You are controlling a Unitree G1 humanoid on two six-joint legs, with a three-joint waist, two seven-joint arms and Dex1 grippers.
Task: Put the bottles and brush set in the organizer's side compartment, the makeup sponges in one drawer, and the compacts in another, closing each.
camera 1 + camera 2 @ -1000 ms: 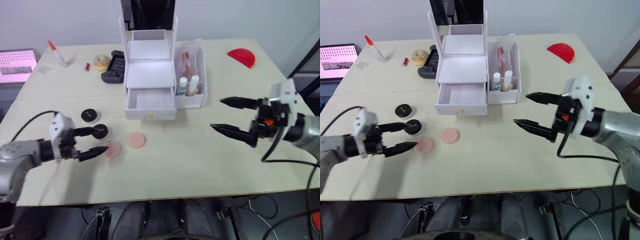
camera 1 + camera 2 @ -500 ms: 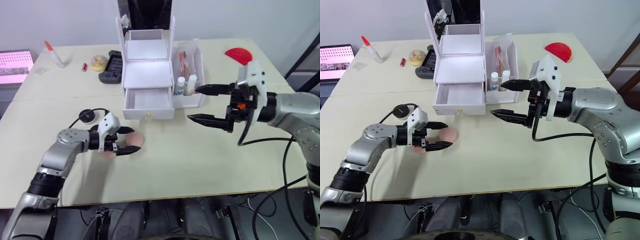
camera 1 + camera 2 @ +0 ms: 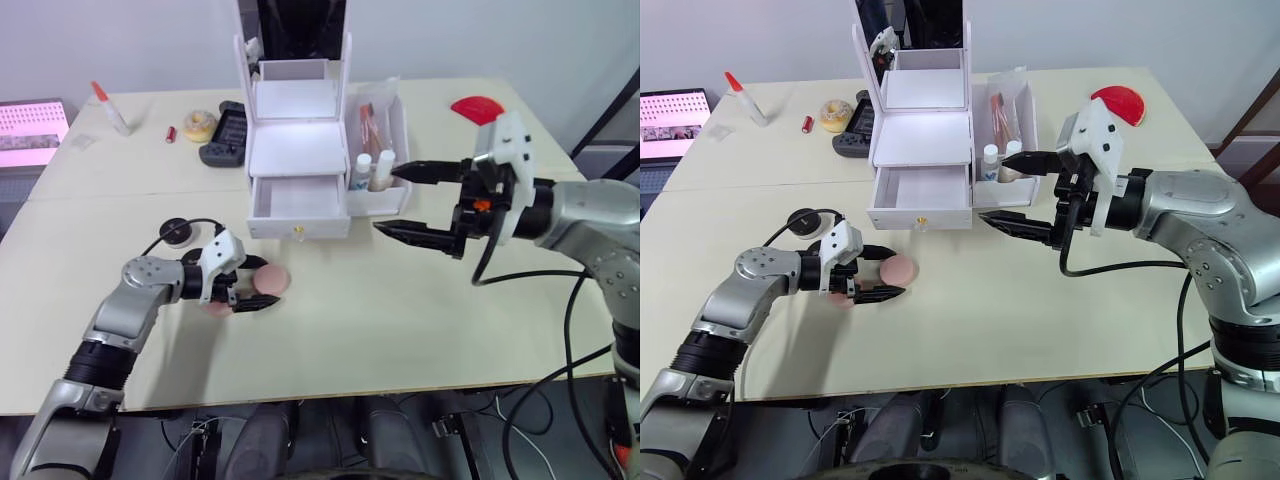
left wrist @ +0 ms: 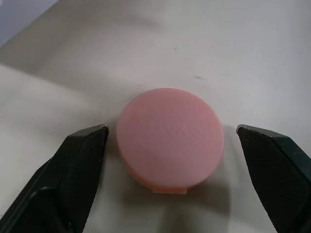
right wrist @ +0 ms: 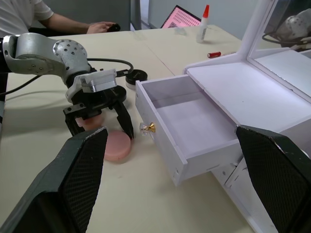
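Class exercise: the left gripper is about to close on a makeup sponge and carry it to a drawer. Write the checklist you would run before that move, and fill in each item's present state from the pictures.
1. Left gripper open wide enough: ok, a finger shows on each side of the sponge, neither touching it.
2. Sponge lies flat on the table: ok.
3. Second sponge out of the way: cannot tell, the left gripper partly hides it.
4. Drawer open and with nothing in it: ok.
5. Right gripper away from the drawer front: ok, open, it hangs over the table beside the side bin.
6. Compacts clear of the path to the drawer: ok, they lie behind the left gripper.
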